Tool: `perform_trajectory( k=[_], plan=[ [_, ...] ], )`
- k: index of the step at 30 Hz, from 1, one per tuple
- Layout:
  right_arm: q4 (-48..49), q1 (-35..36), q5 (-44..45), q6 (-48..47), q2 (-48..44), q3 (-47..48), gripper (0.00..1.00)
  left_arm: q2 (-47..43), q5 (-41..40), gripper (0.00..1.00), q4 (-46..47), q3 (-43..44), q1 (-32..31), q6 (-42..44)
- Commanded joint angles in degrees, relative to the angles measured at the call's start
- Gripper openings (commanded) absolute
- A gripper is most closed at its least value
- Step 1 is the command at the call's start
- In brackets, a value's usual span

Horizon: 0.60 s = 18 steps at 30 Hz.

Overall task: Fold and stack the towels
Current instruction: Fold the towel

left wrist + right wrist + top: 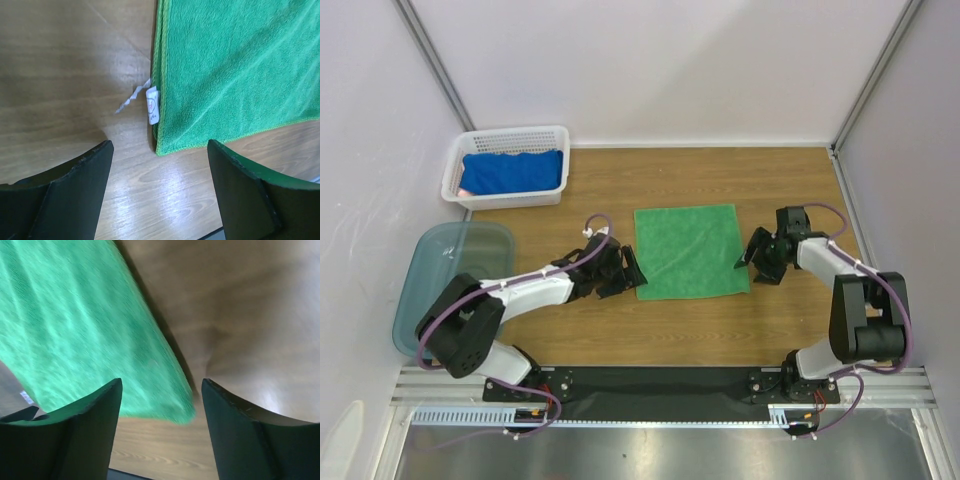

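Note:
A bright green towel [688, 250] lies folded flat on the wooden table, between my two grippers. My left gripper [628, 272] stands open just off its left edge, holding nothing. In the left wrist view [160, 150] the near left corner of the green towel [235, 65], with a white label [152, 105], lies ahead of the open fingers. My right gripper [752, 255] is open beside the right edge. The right wrist view [161, 387] shows the green towel [85, 330] and its near right corner just beyond the empty jaws. A royal blue towel [513, 170] lies in the basket.
The white perforated basket [556, 135] stands at the back left of the table. A translucent teal tub [420, 270] sits at the left edge, beside my left arm. Pale walls close in the back and both sides.

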Motion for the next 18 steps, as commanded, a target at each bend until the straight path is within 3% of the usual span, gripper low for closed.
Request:
perform_trajectory(
  k=[1,8,18],
  plan=[
    [-2.3,-0.6,3.6,0.9,-5.6,-1.6,0.71,-1.9,-3.0,0.82,6.8,-1.8,-1.6,-6.3],
    [3.2,-1.1,5.0,1.1,-5.2,-5.7,0.73,0.7,-4.8,0.78,13.8,-4.4,-3.3,-9.1],
    [5.1,-1.1,5.6,2.0,-4.6,-6.8,0.70,3.6,-4.9,0.66,11.8,-4.0,-5.6,-11.6]
  ],
)
